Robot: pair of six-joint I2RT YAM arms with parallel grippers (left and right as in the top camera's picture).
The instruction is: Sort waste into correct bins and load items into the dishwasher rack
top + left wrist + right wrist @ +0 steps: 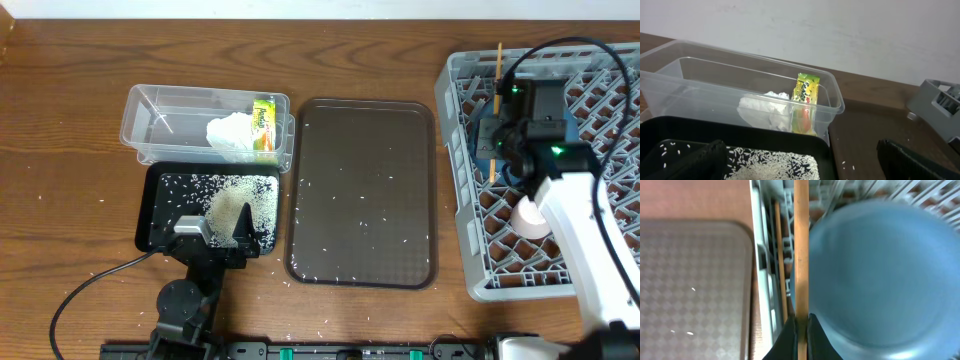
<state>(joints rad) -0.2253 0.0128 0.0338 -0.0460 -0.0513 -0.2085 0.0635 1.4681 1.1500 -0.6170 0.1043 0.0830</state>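
Observation:
My right gripper [801, 330] is shut on a wooden chopstick [801, 250] over the grey dishwasher rack [455, 180]. A second chopstick [780, 265] lies in the rack beside it. The blue plate [880, 275] stands in the rack just right of the held chopstick. A white cup [530, 216] lies in the rack. The tissue [765, 107] and the yellow-green wrapper [805, 97] are in the clear tub [150, 125]. Rice [235, 205] lies in the black tray [155, 195]. My left gripper [800, 165] is open and empty over the black tray.
The flat brown serving tray [365, 190] lies between the bins and the rack, with a few rice grains on it. Loose rice grains are scattered on the wooden table around the black tray. A cable runs over the rack's top.

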